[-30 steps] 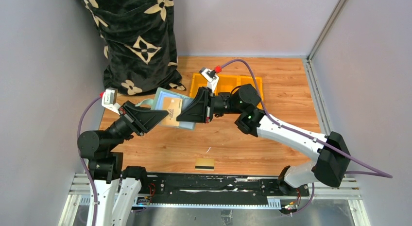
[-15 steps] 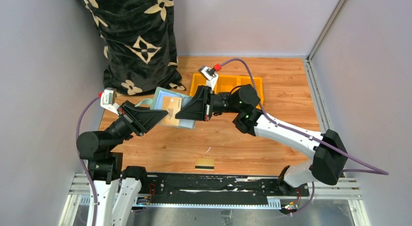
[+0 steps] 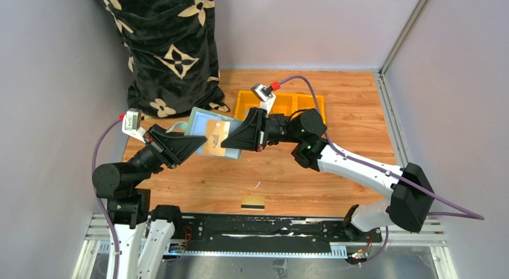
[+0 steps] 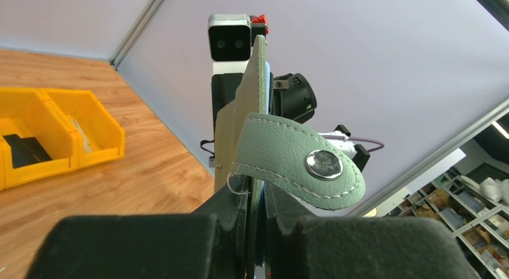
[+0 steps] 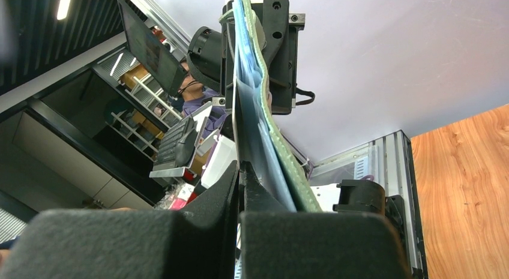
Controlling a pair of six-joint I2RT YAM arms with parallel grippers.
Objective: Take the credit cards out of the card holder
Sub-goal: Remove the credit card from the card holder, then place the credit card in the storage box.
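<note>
From above, the sage-green card holder (image 3: 200, 119) is held up off the wooden table (image 3: 348, 123), spread open between the two arms. This keeps its pale blue-grey inside facing up and its pockets within reach. The left gripper (image 3: 192, 144) has it by the left side, acting as the anchor. The right gripper (image 3: 227, 142) comes in from the other side onto the orange-tan card (image 3: 216, 137), which sits in a pocket with most of its face showing. A yellow-gold card (image 3: 252, 202) with a black stripe already lies flat on the table near the front edge, well apart from the holder. A yellow bin (image 3: 300, 102) stands behind the right arm.

On the left wrist, the left gripper (image 4: 257, 222) has its fingers clamped on the holder, which stands edge-on and upright. Its green strap (image 4: 282, 150) curls to the right and shows a round metal snap stud (image 4: 324, 165).

On the right wrist, the right gripper (image 5: 241, 171) has its fingers pressed together on a thin edge at the foot of the holder (image 5: 264, 126). There is blue-grey lining on one face and green leather on the other. I take it to be nipping the card, ready to draw it out, though I cannot tell whether the pocket lip is caught too.
</note>
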